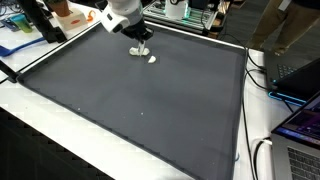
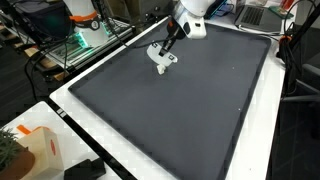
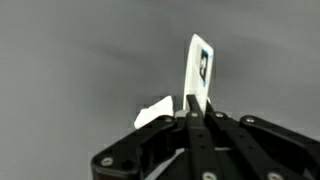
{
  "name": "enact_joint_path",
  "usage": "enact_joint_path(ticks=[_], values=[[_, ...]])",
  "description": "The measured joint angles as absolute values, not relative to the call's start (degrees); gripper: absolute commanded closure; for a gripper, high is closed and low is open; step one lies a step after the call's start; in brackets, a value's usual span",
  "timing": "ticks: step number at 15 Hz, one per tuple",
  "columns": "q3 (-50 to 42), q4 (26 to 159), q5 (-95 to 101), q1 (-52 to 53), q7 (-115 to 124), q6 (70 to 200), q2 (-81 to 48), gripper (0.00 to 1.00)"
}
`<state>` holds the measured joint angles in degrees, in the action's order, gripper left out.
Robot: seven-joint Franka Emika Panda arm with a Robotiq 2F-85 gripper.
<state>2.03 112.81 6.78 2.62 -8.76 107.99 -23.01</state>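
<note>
So the gripper (image 3: 195,112) is pinching a thin white card (image 3: 200,68) with a dark blue mark, upright just right of centre in the wrist view. It sits over the upper middle of the grey mat (image 1: 140,110), with a white scrap (image 3: 153,112) just beside it.

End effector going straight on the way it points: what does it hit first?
Probably the dark mat, with the white card pinched in the end effector touching down first. The white scrap beside it looks off the line; depth unclear.

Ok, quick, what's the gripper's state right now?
Gripper: closed, pinching a thin white flat card with a dark printed patch.
</note>
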Motion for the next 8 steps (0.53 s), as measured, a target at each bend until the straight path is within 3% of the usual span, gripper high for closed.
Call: enact_joint_path(ticks=[8], values=[[3.33, 118.59, -8.57, -2.35, -28.24, 96.21, -12.84, 0.99]])
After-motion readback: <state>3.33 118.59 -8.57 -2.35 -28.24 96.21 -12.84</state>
